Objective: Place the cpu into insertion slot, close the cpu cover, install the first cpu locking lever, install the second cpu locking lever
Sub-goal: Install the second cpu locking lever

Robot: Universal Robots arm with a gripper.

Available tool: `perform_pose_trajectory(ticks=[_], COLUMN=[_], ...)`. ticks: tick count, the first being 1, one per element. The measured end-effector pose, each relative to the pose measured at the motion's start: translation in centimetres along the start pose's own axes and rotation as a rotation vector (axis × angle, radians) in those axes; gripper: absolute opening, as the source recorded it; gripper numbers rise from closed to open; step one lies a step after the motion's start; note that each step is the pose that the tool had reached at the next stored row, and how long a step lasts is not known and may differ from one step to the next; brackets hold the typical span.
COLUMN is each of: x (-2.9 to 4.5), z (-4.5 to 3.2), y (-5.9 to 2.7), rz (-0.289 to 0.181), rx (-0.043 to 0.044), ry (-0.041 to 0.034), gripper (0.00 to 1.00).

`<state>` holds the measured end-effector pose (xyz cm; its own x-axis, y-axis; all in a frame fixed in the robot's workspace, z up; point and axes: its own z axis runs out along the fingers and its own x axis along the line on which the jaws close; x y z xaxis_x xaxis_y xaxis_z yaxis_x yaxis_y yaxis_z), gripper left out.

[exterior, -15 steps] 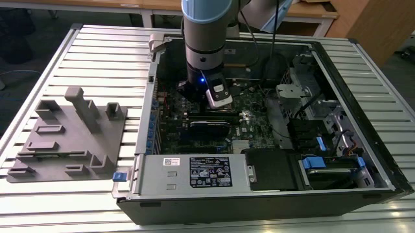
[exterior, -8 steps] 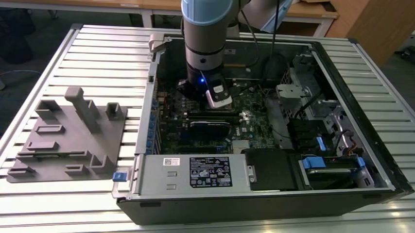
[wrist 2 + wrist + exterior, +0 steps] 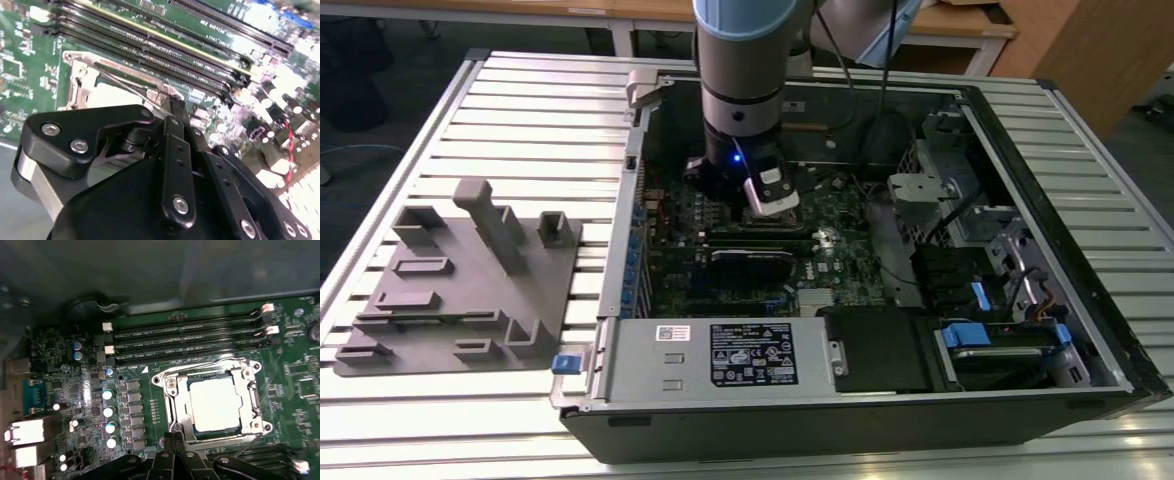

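First wrist view shows the cpu (image 3: 212,404) seated in the insertion slot (image 3: 175,415), with the cpu cover (image 3: 254,399) folded down around it as a silvery frame. The gripper (image 3: 174,436) hovers at the socket's edge, its black fingers (image 3: 170,442) pressed together on a thin wire lever. From the exterior view, the arm reaches down into the open computer case (image 3: 1067,190), over the green motherboard (image 3: 847,225)
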<state>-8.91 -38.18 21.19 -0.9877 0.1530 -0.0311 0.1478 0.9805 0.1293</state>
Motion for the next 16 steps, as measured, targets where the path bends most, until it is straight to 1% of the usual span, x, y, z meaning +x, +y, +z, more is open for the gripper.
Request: perform_pose_trajectory(ticks=[6,10,12,16], x=[-0.07,-0.1,-0.13,-0.16], z=[-2.13,-3.29,-3.56,-3.62], y=[0.28,0.43,0.47,0.48], rz=[0.0,0.0,0.0,0.0], rx=[-0.0017,-0.0026,-0.0025,-0.0025], ry=[0.0004,0.0004,0.0006,0.0006], gripper=[0.11,0.11,0.11,0.11])
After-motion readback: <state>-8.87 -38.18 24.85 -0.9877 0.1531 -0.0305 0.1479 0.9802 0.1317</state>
